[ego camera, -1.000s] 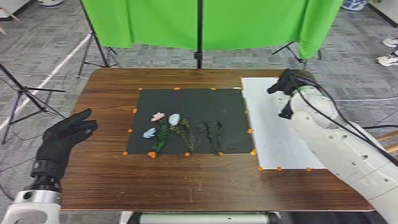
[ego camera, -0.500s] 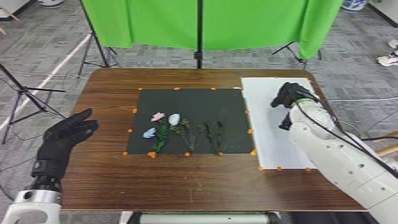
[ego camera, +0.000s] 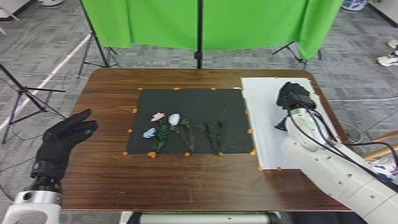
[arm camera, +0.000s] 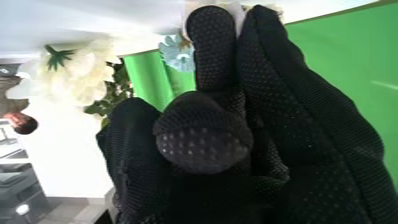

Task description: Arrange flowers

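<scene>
Curled and close together, the fingers (arm camera: 215,50) of the right hand (ego camera: 293,95) hover over a white sheet (ego camera: 269,105), a blue bloom (arm camera: 178,54) near one tip; whether they pinch it cannot be told. Beside the sheet, flowers (ego camera: 174,119) lie on a dark mat (ego camera: 191,100). A clean pick likely calls for a low approach and light grip on one stem, sparing petals.

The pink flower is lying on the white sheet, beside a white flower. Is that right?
Not quite. The head view shows the pink flower lying on the black sheet, not on the white sheet. It is beside a white flower, just as you said.
</scene>
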Controlling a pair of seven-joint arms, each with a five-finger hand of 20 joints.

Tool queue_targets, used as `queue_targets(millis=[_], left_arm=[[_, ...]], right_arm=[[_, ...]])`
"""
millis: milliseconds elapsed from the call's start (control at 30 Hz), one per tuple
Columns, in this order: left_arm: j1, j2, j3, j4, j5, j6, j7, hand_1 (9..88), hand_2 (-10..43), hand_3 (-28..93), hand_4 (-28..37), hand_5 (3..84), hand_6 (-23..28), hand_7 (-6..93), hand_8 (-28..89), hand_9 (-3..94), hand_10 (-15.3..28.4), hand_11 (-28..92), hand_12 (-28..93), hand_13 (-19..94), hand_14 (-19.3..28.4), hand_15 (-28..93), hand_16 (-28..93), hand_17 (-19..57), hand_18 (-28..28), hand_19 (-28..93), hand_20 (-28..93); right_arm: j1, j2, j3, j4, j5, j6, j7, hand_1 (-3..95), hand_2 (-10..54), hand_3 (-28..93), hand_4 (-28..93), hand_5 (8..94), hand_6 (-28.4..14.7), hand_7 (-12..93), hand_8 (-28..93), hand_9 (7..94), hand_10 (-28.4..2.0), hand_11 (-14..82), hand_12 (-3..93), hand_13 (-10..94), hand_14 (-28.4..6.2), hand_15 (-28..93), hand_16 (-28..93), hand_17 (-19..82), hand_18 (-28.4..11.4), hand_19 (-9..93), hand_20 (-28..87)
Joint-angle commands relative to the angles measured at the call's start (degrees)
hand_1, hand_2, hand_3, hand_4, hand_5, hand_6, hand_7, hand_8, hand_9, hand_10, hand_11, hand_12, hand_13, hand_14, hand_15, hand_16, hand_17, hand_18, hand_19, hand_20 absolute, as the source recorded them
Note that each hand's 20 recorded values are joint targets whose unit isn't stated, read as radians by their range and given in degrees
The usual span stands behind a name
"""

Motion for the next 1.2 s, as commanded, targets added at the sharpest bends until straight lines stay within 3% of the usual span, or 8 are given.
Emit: queue_targets(millis=[33, 267, 567, 733, 800, 933, 1200], left_arm=[[1.12, -0.41, -0.45, -0.15, 0.18, -0.13, -0.4, 42.5, -1.9, 68, -3.8, 43.9, 5.3, 10.2, -6, 46.7, 13.1, 19, 12, 40, 16.7, 19, -2, 12.5, 13.0, 15, 20], [1.24, -0.16, -0.7, -0.4, 0.28, 0.0, -0.59, 42.5, -1.9, 68, -3.8, 43.9, 5.5, 10.2, -6, 46.7, 13.0, 19, 12, 40, 16.8, 19, -2, 12.6, 12.9, 15, 20], [1.34, 0.14, -0.64, -0.47, 0.29, -0.02, -0.76, 42.3, -1.9, 68, -3.8, 44.0, 5.5, 10.2, -6, 46.7, 13.1, 19, 12, 40, 16.7, 19, -2, 12.6, 12.9, 15, 20], [1.24, 0.06, -0.2, -0.38, 0.33, -0.34, -0.87, 42.3, -2.0, 68, -3.8, 44.0, 5.6, 10.3, -6, 46.8, 13.0, 19, 12, 40, 16.7, 19, -2, 12.5, 12.9, 15, 20], [0.86, 0.47, -0.23, -0.18, 0.52, -1.33, -1.48, 42.2, -2.1, 68, -3.7, 44.0, 5.6, 10.2, -6, 46.8, 13.1, 19, 12, 40, 16.7, 19, -2, 12.6, 12.9, 15, 20], [0.72, 0.61, -0.32, -0.01, 0.26, -1.15, -1.34, 42.2, -2.0, 68, -3.8, 44.0, 5.6, 10.2, -6, 46.7, 13.1, 19, 12, 40, 16.7, 19, -2, 12.5, 12.9, 15, 20], [-0.1, 0.69, 0.13, 0.45, 0.33, -2.18, -1.7, 41.8, -2.2, 68, -3.8, 44.1, 5.8, 9.9, -6, 46.8, 13.2, 19, 12, 40, 16.7, 19, -2, 12.5, 12.9, 15, 20]], right_arm=[[3.0, 2.51, -0.51, -4.33, -1.04, 4.99, -0.91, 67.2, -9.5, 55, -20, 78.6, -0.5, 29, 6, 88.0, -9.1, 11.7, 44.9, 89, -1.4, 66, 31, 63, -15.4, 93, 58], [7.01, 4.58, -0.25, -13.15, 1.08, 1.85, -3.29, 67.3, -9.5, 55, -19, 79.0, -0.6, 29, 7, 88.3, -9.2, 11.8, 45.7, 89, -1.3, 66, 32, 63, -15.2, 93, 59], [15.72, 3.5, -8.79, -22.28, 18.16, -11.34, -10.99, 66.8, -9.5, 55, -19, 78.5, -0.3, 29, 7, 88.0, -9.0, 11.5, 46.0, 89, -1.1, 66, 33, 62, -15.0, 93, 60], [16.48, -2.4, -10.16, -21.17, 13.93, -17.41, -13.06, 66.7, -9.5, 54, -19, 78.0, -0.3, 29, 7, 87.5, -8.9, 11.5, 46.4, 88, -0.9, 66, 33, 62, -14.5, 93, 60], [15.34, -4.49, -8.9, -21.19, 13.44, -20.07, -12.77, 66.6, -9.5, 55, -19, 77.7, -0.3, 29, 7, 87.4, -8.9, 11.5, 46.5, 88, -1.0, 66, 33, 62, -14.5, 93, 60], [14.13, -7.9, -9.2, -20.39, 12.54, -22.83, -12.91, 66.4, -9.5, 55, -19, 77.6, -0.4, 30, 7, 87.3, -9.0, 11.3, 46.4, 88, -1.1, 67, 33, 62, -14.5, 93, 61], [11.95, -10.93, -12.49, -18.18, 10.14, -25.67, -13.06, 66.1, -9.5, 55, -19, 77.0, -0.3, 30, 7, 86.9, -8.9, 11.0, 46.5, 87, -1.3, 67, 33, 61, -14.4, 93, 61]])
